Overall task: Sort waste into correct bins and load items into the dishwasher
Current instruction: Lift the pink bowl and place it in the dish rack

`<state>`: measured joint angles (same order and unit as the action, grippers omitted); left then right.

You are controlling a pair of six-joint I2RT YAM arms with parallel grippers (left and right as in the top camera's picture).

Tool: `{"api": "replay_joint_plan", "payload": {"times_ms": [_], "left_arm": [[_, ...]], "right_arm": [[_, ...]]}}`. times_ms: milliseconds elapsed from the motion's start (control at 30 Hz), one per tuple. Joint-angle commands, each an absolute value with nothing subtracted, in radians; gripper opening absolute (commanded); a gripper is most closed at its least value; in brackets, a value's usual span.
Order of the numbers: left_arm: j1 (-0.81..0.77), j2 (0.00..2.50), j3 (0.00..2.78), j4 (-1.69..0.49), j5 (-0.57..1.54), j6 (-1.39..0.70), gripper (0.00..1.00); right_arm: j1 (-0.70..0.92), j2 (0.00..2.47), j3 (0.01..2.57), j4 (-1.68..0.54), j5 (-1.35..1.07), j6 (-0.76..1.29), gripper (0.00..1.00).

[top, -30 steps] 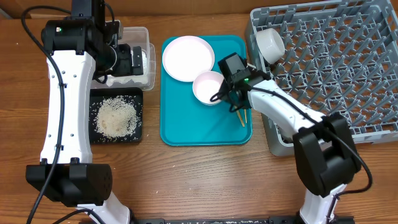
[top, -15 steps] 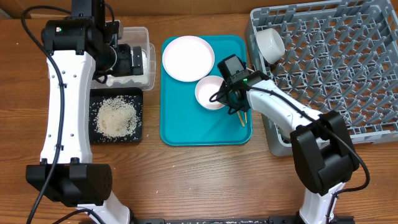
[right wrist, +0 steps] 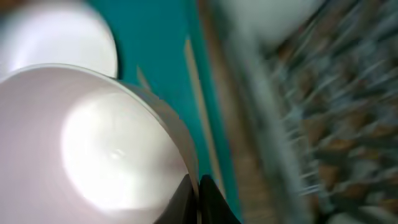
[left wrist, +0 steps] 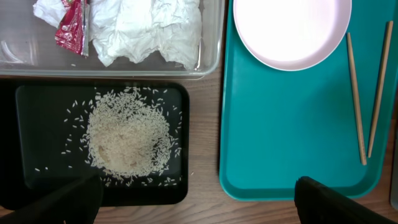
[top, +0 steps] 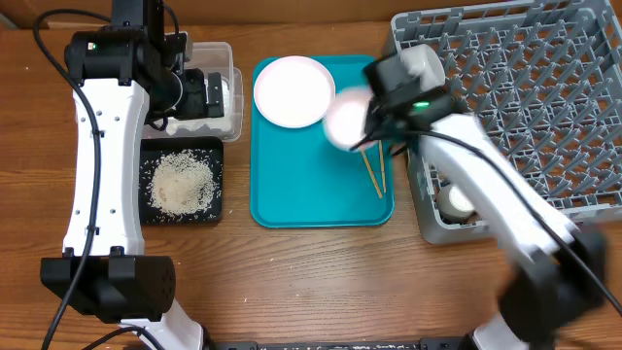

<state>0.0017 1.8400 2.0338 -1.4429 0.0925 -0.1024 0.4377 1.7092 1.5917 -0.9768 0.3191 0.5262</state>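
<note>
The right arm has swung up and away since a moment ago: the bowl [top: 345, 119] that sat on the teal tray [top: 301, 194] beside the plate [top: 293, 90] is now lifted off it and hangs, blurred with motion, over the tray's right edge, near the rack [top: 525, 107]. The right end effector [right wrist: 194, 198] is pinched closed on the bowl's rim, one finger inside and one outside. With the arm out of the way, both chopsticks [top: 374, 175] show in full, lying side by side on the right of the tray. The plate has not shifted. The left arm has not moved either; the left end effector [left wrist: 198, 193] is spread wide with nothing in it, hovering above the clear tub. Rice [left wrist: 127, 140] lies heaped in the black tray, and the napkins [left wrist: 149, 28] and a red-and-white wrapper [left wrist: 68, 28] lie in the clear tub [left wrist: 211, 59] just behind it. A second bowl [top: 428, 60] sits in the rack's far-left corner, and a cup [top: 455, 202] lower down on its left side. The wrapper's print is too small to read. Everything rests on a brown wooden tabletop [top: 321, 282].
</note>
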Motion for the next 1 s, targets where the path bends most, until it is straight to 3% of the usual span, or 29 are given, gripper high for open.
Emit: {"api": "replay_joint_plan", "payload": {"times_ms": [0, 200, 433, 967], "left_arm": [[0.000, 1.821, 2.049, -1.439, 0.086, -0.101, 1.00], [0.000, 1.821, 2.049, -1.439, 0.086, -0.101, 1.00], [0.000, 1.821, 2.049, -1.439, 0.086, -0.101, 1.00], [0.000, 1.821, 2.049, -1.439, 0.086, -0.101, 1.00]], "right_arm": [[0.430, 1.525, 1.642, -0.994, 0.729, 0.367, 0.04], [0.430, 1.477, 1.639, -1.061, 1.105, 0.171, 0.04], [0.430, 1.564, 1.566, -0.976, 1.482, 0.167, 0.04], [0.408, 1.947, 1.470, -0.952, 1.507, 0.217, 0.04]]}}
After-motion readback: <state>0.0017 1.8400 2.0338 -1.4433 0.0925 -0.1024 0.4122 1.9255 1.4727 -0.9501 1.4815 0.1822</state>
